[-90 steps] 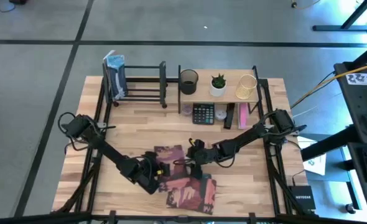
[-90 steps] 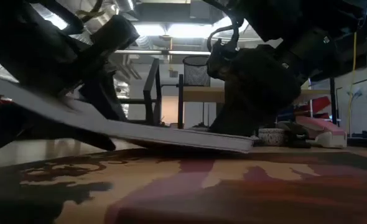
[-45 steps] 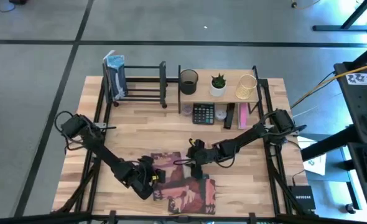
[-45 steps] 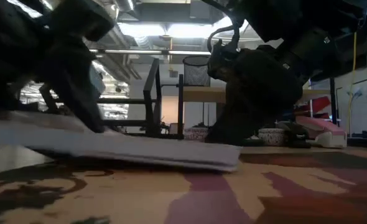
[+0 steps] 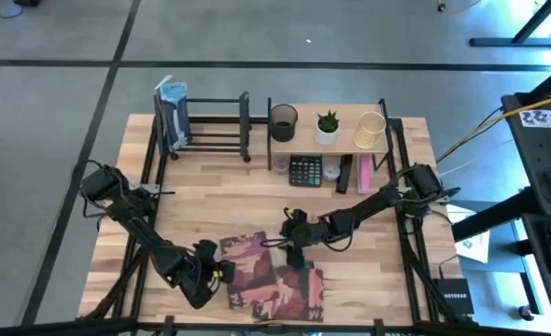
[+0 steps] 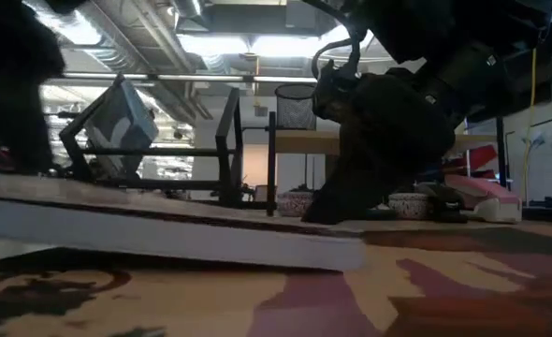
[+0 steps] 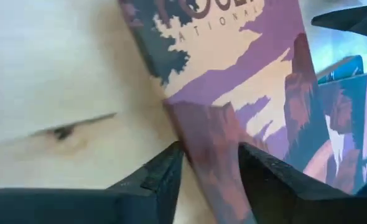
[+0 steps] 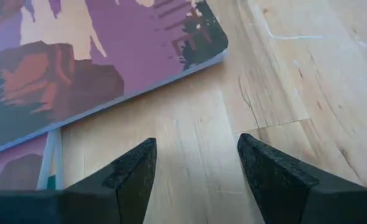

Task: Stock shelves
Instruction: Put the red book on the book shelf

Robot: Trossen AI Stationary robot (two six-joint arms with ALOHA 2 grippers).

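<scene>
Two purple-and-red picture books lie near the table's front. The upper book (image 5: 249,256) rests tilted, its right end (image 6: 337,251) on the lower book (image 5: 285,294). My left gripper (image 5: 207,276) is open at the upper book's left end. My right gripper (image 5: 289,245) stands open just right of that book, over bare wood (image 8: 199,155), touching nothing. At the back stand the shelves: a black bar rack (image 5: 212,129) holding a blue-white book (image 5: 173,114), and a light-wood shelf (image 5: 336,142). My left gripper pinches nothing between its two fingers (image 7: 168,177). It comes from the table's near-left side. The upper book's right end stays on the lower book.
On the wood shelf stand a black mesh cup (image 5: 283,121), a small potted plant (image 5: 328,126) and a gold wire cup (image 5: 371,131). A calculator (image 5: 304,170) and small items lie under it. The middle and left of the tabletop (image 5: 210,196) are bare wood.
My left gripper has moved toward the table's near-left corner, and has let go of the upper book. It has drawn the book along over the lower book. My right gripper has kept still.
</scene>
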